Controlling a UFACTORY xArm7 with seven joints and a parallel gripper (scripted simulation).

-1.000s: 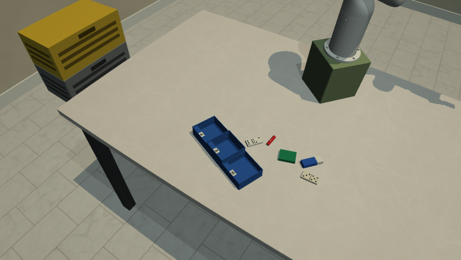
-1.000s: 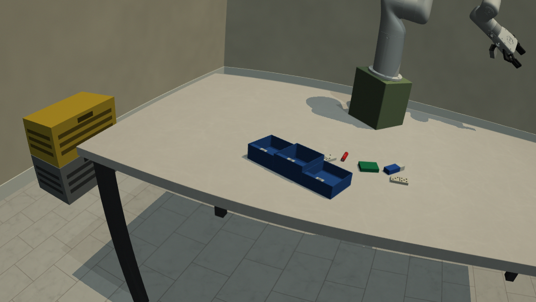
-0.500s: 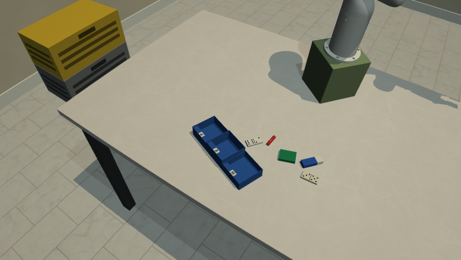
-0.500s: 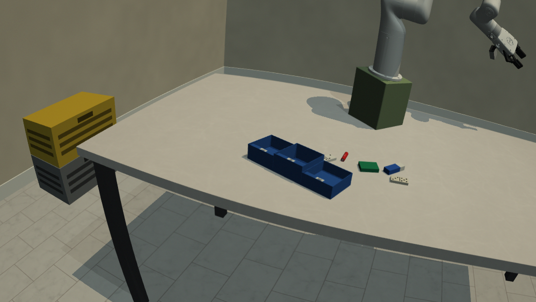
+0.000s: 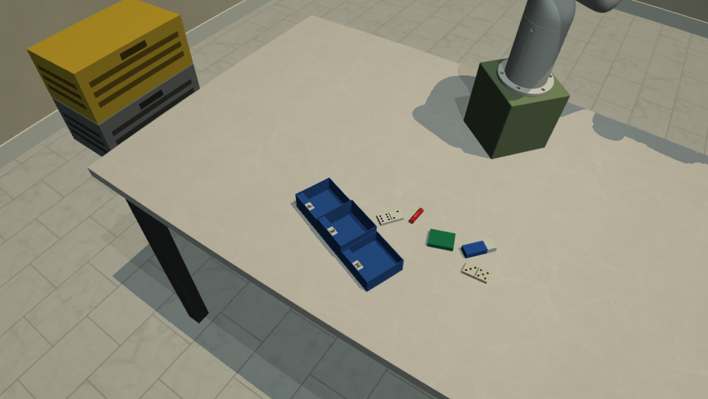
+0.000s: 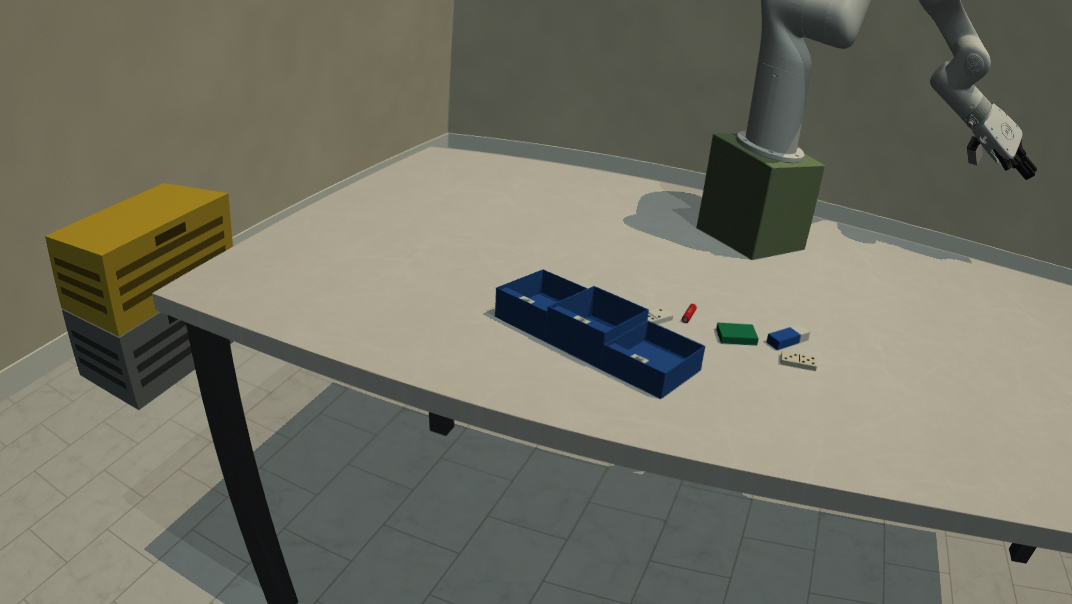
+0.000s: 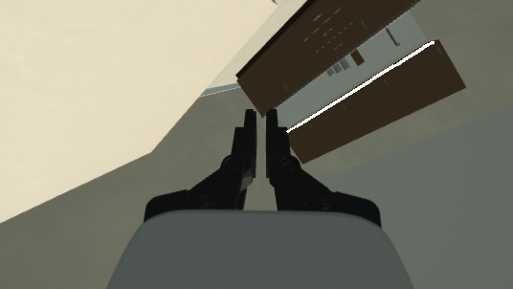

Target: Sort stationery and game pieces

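A row of three blue bins stands on the table: the bin marked P at the far end, a middle bin, and the bin marked H at the near end. One domino lies beside the middle bin, with a small red cylinder next to it. A green block, a blue and white eraser and a second domino lie further right. My gripper is shut and empty, high in the air far right of the table; the wrist view shows only the room.
The arm's green base block stands at the back of the table. A yellow crate on a grey crate stands on the floor past the table's left edge.
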